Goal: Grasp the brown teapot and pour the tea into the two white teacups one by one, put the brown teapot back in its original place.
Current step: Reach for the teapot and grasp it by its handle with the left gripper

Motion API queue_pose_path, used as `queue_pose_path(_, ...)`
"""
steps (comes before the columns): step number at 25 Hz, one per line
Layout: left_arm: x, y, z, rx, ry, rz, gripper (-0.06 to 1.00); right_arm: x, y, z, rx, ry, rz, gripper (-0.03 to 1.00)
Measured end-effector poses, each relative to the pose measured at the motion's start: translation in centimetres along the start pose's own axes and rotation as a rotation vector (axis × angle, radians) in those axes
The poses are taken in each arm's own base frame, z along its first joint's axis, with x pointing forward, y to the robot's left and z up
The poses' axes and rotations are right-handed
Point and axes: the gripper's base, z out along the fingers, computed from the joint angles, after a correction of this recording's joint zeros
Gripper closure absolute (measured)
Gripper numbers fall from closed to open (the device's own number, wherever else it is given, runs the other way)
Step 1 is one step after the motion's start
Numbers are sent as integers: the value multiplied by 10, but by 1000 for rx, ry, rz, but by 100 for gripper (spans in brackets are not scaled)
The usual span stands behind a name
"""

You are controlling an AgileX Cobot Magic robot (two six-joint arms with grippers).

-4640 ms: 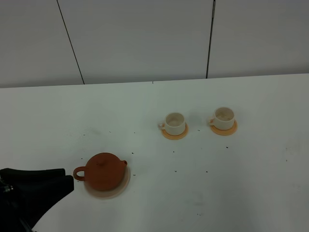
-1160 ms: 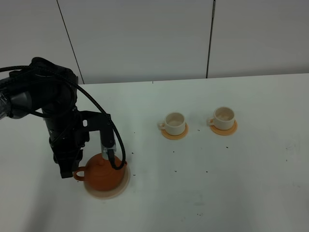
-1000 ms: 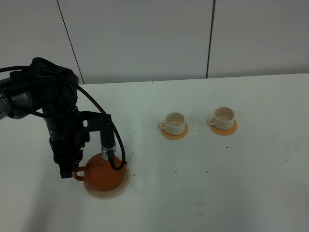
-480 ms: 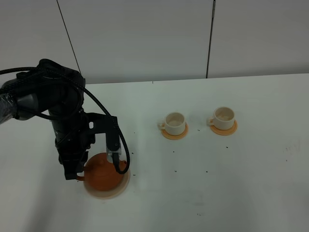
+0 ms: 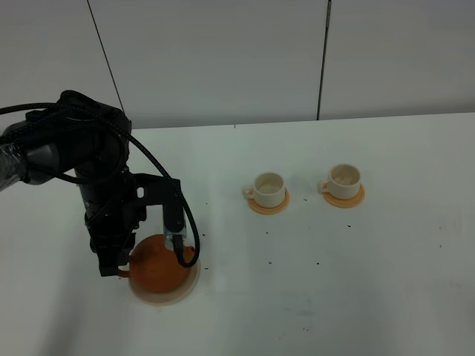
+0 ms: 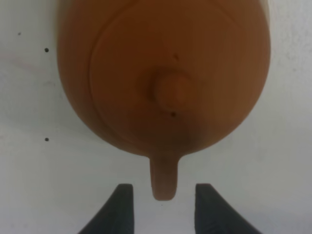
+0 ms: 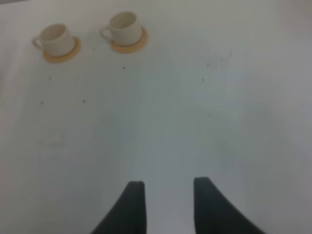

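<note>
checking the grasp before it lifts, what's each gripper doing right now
left gripper: open, jaws either side of the brown teapot handle, not clamped on it
right gripper: open, holding nothing

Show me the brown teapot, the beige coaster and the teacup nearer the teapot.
brown teapot [image 6: 171, 91]: left wrist view, lid knob.
beige coaster [image 5: 165, 300]: exterior high view, front rim.
nearer teacup [image 5: 269, 193]: exterior high view, front wall.

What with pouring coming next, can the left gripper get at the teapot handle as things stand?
Probably yes. The left gripper stands open astride the handle of the teapot: its end sits between the fingertips, a gap on each side, and nothing else is in the way.
</note>
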Motion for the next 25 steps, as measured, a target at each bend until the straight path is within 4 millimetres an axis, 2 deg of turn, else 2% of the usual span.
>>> queue_pose_path(6, -3, 1, 12, 32, 15, 5, 57, 0, 0, 0, 0, 0, 0, 73)
queue_pose_path(25, -7, 4, 21, 29, 11, 9, 57, 0, 0, 0, 0, 0, 0, 73)
